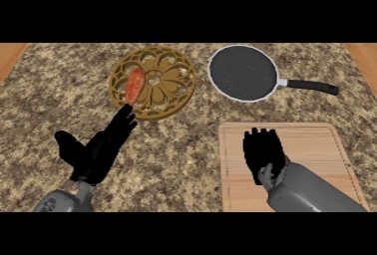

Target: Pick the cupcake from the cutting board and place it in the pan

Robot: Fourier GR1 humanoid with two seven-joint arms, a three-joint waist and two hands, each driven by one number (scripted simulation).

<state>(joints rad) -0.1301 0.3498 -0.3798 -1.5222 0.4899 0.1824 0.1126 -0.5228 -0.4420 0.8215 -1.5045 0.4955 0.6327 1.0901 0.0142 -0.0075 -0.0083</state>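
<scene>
Cupcake hidden under right hand (264, 152) on board (324, 149); grip can't tell; likely light, crushable; take by base; left hand (99, 147) open; pan (243, 73) well apart.

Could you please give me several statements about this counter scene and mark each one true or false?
1. The pan holds nothing. True.
2. The pan's handle points toward the view's left. False: it points right.
3. An orange-red item lies on the golden trivet. True.
4. The right hand is over the trivet. False: it is over the cutting board, fingers curled downward.
5. The left hand has straight fingers reaching toward the trivet's near edge. True.
6. The cupcake sits in plain view on the board. False: no cupcake shows; the right hand may hide it.
</scene>
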